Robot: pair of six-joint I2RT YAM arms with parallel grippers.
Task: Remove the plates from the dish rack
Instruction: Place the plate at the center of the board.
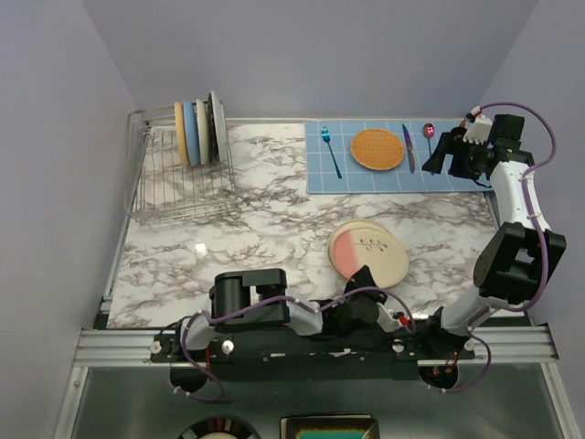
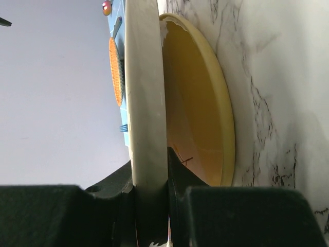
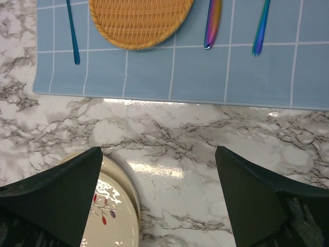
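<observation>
A pink and cream plate (image 1: 368, 249) with a twig motif lies low over the marble, right of centre. My left gripper (image 1: 367, 278) is shut on its near rim. In the left wrist view the cream rim (image 2: 148, 103) runs edge-on between the jaws of the left gripper (image 2: 150, 172). The silver wire dish rack (image 1: 175, 187) stands at the back left. Several plates (image 1: 199, 130) stand upright in its far slots. My right gripper (image 1: 442, 152) hangs open at the back right with nothing between its fingers. From the right gripper (image 3: 158, 154) the held plate (image 3: 110, 216) shows at the lower left.
A blue grid mat (image 1: 388, 178) lies at the back right. It carries an orange woven disc (image 1: 377, 149), a blue fork (image 1: 331, 152), a knife (image 1: 409, 148) and a spoon (image 1: 429, 135). Purple walls close in the left, back and right sides.
</observation>
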